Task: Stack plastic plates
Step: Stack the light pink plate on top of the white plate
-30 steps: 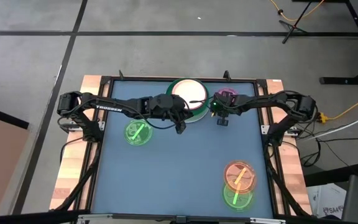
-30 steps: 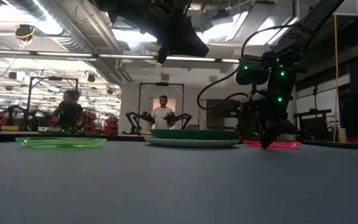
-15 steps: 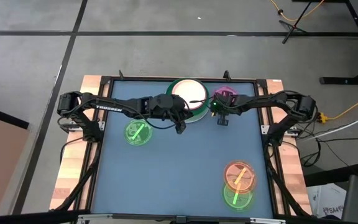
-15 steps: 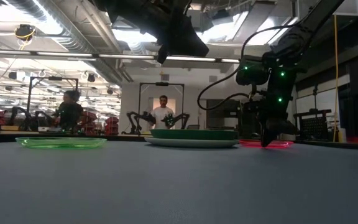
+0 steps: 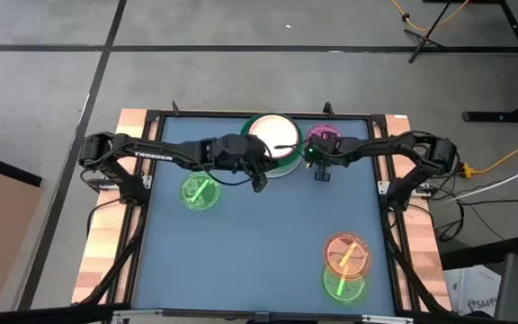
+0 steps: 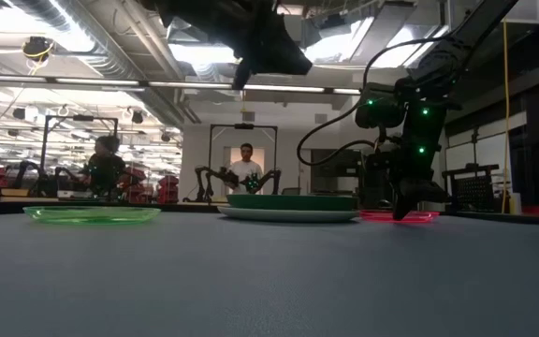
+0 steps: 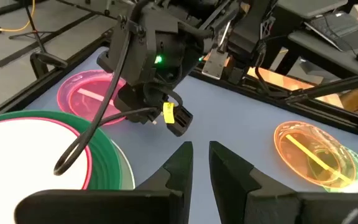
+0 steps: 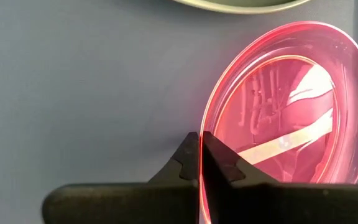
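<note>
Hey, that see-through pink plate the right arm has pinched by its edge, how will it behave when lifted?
The pink plate looks thin and translucent, so probably light and slightly flexible. The right end effector is shut on its rim only, so it will likely droop or pivot when raised. The glossy surface suggests it might slip.

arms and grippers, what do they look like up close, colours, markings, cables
Both arms are dark, jointed and slim. The left arm carries white lettering along one link. The right gripper sits under a boxy black wrist with a green indicator light, a looping black cable and a small yellow tag. The left gripper has matte black jaws with stepped, angular inner edges.
</note>
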Tool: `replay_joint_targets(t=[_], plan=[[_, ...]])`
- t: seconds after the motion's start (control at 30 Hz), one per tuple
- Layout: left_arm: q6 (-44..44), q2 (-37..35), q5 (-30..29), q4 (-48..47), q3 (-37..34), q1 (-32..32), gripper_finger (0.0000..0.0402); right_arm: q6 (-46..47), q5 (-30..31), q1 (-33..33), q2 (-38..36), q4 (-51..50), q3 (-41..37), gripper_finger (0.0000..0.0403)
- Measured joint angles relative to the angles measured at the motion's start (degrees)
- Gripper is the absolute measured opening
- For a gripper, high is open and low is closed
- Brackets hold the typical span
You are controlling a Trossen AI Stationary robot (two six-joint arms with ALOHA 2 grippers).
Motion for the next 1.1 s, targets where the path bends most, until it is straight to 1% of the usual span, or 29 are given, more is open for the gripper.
replay_joint_targets(t=[0.17, 0.23, 0.27, 0.33, 0.43, 0.5, 0.57, 0.63, 0.7, 0.77, 0.83, 0.9, 1.1], plan=[[0.0, -2.1, 0.2, -3.3, 0.0, 0.0, 0.0046, 0.0, 0.2, 0.0, -0.4, -0.5, 0.0, 0.0000], [0.0, -3.4, 0.4, -7.4, -0.1, 0.0, 0.0046, 0.0, 0.3, 0.0, -0.7, -0.7, 0.0, 0.0000], [0.0, -3.6, 0.4, -7.7, 0.0, 0.0, 0.0046, 0.0, 0.3, 0.0, -0.9, -0.7, 0.0, 0.0000], [0.0, -5.2, 0.4, -12.6, -0.1, 0.0, 0.0046, 0.0, 0.3, 0.0, -1.4, -1.2, 0.0, 0.0000], [0.1, -6.6, 0.3, -15.5, 0.1, -0.2, 0.0046, 0.0, 0.3, 0.0, -1.6, -2.4, 0.8, 0.0000], [0.1, -7.8, 0.2, -20.4, -0.2, -0.3, 0.0046, 0.0, 0.4, 0.0, -1.9, -3.5, 1.6, 0.0000], [1.4, -8.4, 0.2, -21.9, 0.1, -0.5, 0.0046, 0.0, 0.4, 0.0, -2.2, -4.0, 2.6, 0.0000], [3.0, -9.5, -0.1, -27.9, -0.3, -0.7, 0.0046, -0.1, 0.4, 0.0, -2.4, -5.4, 3.6, 0.0000], [4.1, -9.9, -0.2, -28.4, 0.1, -1.2, 0.0046, -0.3, 0.5, 0.0, -2.8, -5.9, 4.6, 0.0000], [4.3, -10.5, -0.3, -33.1, -0.2, -1.5, 0.0046, -1.0, 1.5, 0.0, -3.3, -6.9, 5.7, 0.0000], [4.3, -10.5, -0.5, -33.2, -0.1, -2.2, 0.0046, -1.4, 1.7, 0.0, -3.9, -8.1, 6.7, 0.0000], [4.2, -10.5, -1.2, -35.2, -0.1, -2.7, 0.0046, -1.5, 2.4, 0.0, -4.2, -9.7, 8.1, 0.0000], [4.1, -10.5, -4.0, -35.4, -0.1, -4.5, 0.0046, -1.7, 4.6, 0.0, -4.9, -15.0, 12.5, 0.0000]])
